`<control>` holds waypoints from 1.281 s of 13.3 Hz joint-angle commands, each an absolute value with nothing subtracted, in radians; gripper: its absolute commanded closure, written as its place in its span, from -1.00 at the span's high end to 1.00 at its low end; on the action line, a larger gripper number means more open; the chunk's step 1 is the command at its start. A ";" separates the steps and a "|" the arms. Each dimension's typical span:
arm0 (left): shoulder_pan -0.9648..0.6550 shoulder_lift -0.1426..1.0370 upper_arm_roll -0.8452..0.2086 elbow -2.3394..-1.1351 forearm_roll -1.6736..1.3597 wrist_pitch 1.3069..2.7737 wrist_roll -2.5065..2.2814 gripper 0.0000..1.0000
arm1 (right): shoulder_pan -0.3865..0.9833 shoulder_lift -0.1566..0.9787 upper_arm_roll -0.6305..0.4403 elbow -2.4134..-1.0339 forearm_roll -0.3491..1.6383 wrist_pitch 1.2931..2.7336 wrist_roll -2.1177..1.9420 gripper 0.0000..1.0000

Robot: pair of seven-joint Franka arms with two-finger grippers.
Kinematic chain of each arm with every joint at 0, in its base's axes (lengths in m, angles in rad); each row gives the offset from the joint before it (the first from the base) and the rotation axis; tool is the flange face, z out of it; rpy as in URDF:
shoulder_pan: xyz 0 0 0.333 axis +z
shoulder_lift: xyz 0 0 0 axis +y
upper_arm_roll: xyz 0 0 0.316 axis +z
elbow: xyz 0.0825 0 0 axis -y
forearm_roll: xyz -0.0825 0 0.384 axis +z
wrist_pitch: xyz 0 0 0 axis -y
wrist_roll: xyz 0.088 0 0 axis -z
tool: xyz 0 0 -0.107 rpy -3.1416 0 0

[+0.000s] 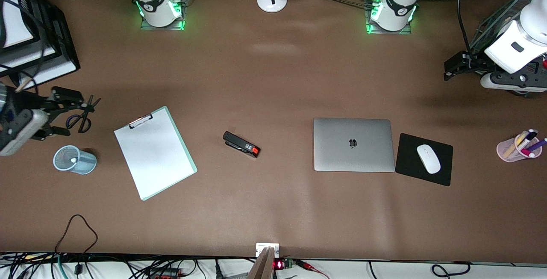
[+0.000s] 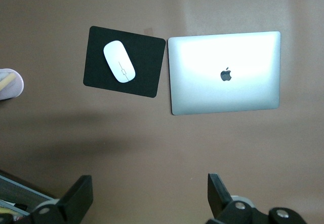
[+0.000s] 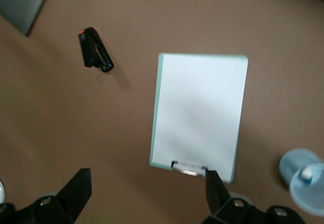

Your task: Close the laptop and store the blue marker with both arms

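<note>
The silver-grey laptop (image 1: 354, 144) (image 2: 224, 73) lies shut and flat on the brown table, its dark logo facing up. A pale blue mesh cup (image 1: 74, 160) (image 3: 302, 180) stands toward the right arm's end. A whitish tip with a bit of blue, apparently the blue marker (image 1: 73, 159) (image 3: 307, 174), shows inside it. My right gripper (image 1: 76, 115) (image 3: 148, 186) hangs open and empty over the table beside that cup. My left gripper (image 1: 446, 70) (image 2: 148, 188) is open and empty, high over the left arm's end of the table.
A clipboard (image 1: 154, 153) and a black stapler (image 1: 241, 144) lie between cup and laptop. A white mouse (image 1: 428, 158) sits on a black pad (image 1: 442, 172) beside the laptop. A pink pen cup (image 1: 510, 151) stands at the left arm's end. Scissors (image 1: 81, 118) lie under my right gripper.
</note>
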State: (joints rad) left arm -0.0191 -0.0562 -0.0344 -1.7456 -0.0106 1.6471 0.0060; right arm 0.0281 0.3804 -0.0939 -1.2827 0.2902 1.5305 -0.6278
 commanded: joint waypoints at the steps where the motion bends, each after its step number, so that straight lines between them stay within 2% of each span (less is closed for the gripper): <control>1: -0.025 -0.043 -0.035 -1.715 -0.012 1.623 0.009 1.00 | 0.090 0.315 -0.101 -1.365 0.207 1.528 -0.413 1.00; 5: -0.026 -0.043 -0.037 -1.712 -0.012 1.621 0.009 1.00 | 0.172 0.288 -0.101 -1.437 0.135 1.529 -0.029 1.00; 8: -0.032 -0.043 -0.037 -1.709 -0.012 1.611 0.009 1.00 | 0.212 0.279 -0.103 -1.465 -0.001 1.513 0.121 1.00; 14: -0.034 -0.043 -0.035 -1.710 -0.012 1.608 0.009 1.00 | -0.009 0.201 -0.081 -1.450 -0.037 1.526 0.031 1.00; 17: -0.034 -0.043 -0.037 -1.709 -0.012 1.606 0.009 1.00 | -0.012 0.175 -0.077 -1.450 -0.035 1.520 0.031 1.00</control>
State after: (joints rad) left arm -0.0289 -0.0562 -0.0388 -1.7418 -0.0106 1.6309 0.0060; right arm -0.0124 0.2054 -0.1085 -1.4272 -0.0353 1.5192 0.0234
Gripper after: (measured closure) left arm 0.000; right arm 0.000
